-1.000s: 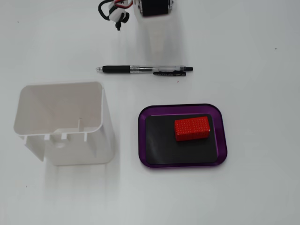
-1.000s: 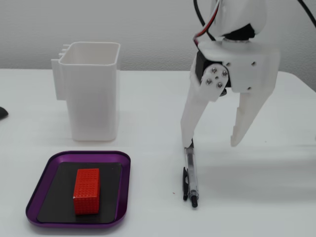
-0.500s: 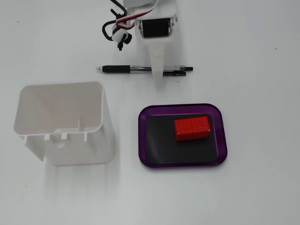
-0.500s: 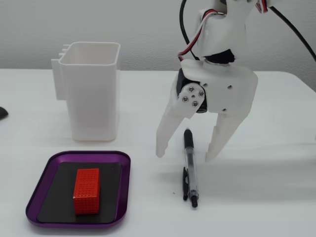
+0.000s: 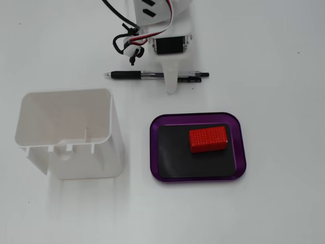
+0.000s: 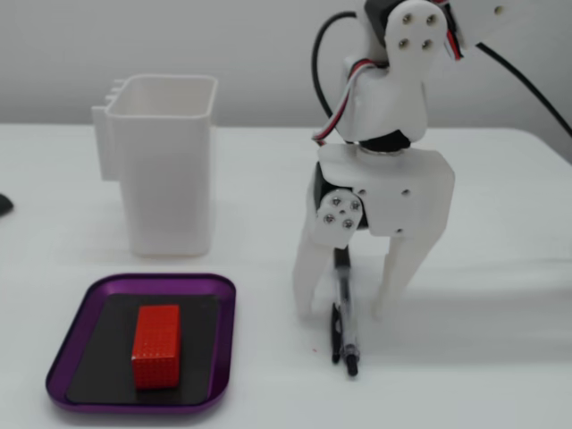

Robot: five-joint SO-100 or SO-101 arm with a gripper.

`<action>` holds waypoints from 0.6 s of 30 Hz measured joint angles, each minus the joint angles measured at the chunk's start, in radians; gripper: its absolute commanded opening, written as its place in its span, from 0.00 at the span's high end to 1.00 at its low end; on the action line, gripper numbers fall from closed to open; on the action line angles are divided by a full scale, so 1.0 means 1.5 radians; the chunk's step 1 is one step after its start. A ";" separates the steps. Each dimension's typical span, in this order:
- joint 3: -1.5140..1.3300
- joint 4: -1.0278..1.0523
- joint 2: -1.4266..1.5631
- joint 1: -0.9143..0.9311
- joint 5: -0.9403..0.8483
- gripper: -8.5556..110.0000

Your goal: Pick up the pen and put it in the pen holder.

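Pen holder [image 6: 170, 165] stands well apart on the table [image 6: 500, 223]. Spread-fingered and grasping nothing, the gripper [image 6: 347, 313] straddles the pen [image 6: 344, 308] lying flat. Closing off-centre could roll the slim barrel away or tilt it.

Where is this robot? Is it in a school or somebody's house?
I can't tell which. It looks like a plain test bench: a bare white table, a small white gripper straddling a pen, plus a white pen holder and purple tray.
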State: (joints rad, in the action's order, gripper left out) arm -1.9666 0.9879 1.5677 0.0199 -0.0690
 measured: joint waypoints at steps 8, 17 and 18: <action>0.000 -0.004 -0.002 0.032 -0.001 0.78; -0.035 -0.006 0.000 0.035 -0.001 0.78; -0.042 -0.007 0.000 0.035 -0.001 0.78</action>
State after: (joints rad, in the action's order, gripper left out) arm -2.0295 0.9771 1.5677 0.0721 -0.0706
